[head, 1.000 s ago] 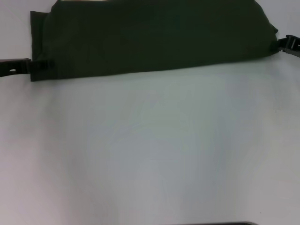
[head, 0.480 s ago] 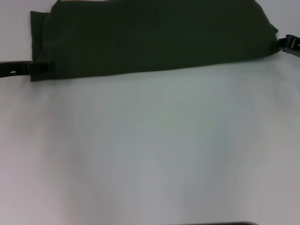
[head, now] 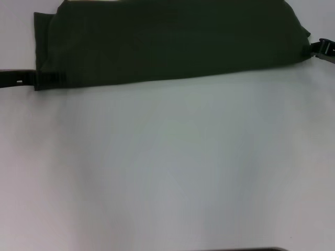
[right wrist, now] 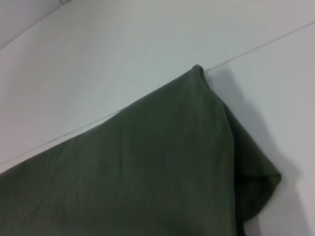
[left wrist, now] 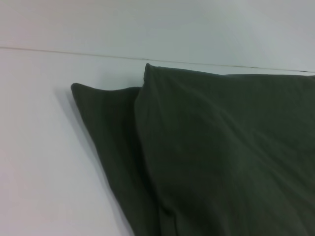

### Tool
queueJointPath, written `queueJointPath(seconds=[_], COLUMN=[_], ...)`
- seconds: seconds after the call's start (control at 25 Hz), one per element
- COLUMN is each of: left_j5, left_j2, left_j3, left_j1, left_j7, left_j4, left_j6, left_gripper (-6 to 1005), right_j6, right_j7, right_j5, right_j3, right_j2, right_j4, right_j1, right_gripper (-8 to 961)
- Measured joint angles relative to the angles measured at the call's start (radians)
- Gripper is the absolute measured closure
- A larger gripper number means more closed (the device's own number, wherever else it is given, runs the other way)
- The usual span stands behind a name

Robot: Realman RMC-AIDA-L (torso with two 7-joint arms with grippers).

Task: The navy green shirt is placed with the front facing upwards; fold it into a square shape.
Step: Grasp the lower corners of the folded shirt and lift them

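The navy green shirt [head: 167,42] lies folded into a wide dark band across the far part of the white table [head: 167,167]. Only plain dark green cloth shows, no letters or label. My left gripper [head: 52,78] is at the shirt's near left corner, over the cloth's edge. My right gripper [head: 320,48] is at the shirt's right end, touching or just beside it. The left wrist view shows a layered corner of the shirt [left wrist: 221,157]. The right wrist view shows another folded corner [right wrist: 147,167]. Neither wrist view shows a gripper.
Bare white tabletop fills the whole near half of the head view. A thin dark strip [head: 241,249] shows at the bottom edge. A thin seam line [left wrist: 147,58] runs across the table beyond the shirt.
My left gripper has come down a little, over the shirt's near left corner. The shirt and my right gripper have stayed where they were.
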Motion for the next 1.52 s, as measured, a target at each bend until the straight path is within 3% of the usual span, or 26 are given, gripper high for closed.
queueJointPath(seconds=[0.96,1.52], left_j5=[0.049,0.035], left_j2=[0.006,0.007], left_j3=[-0.001,0.000], left_j1=[-0.002,-0.037], left_j7=[-0.016,-0.003], left_j4=[0.006,0.006], left_j6=[0.010,0.071], left_gripper=[93,95], right_j6=[-0.010,-0.011], right_j7=[0.000,0.000], right_j5=[0.003,0.004], right_j3=[0.005,0.006], right_j2=[0.002,0.002], right_j4=[0.000,0.000], right_j1=[-0.001,-0.004], right_gripper=[942,942])
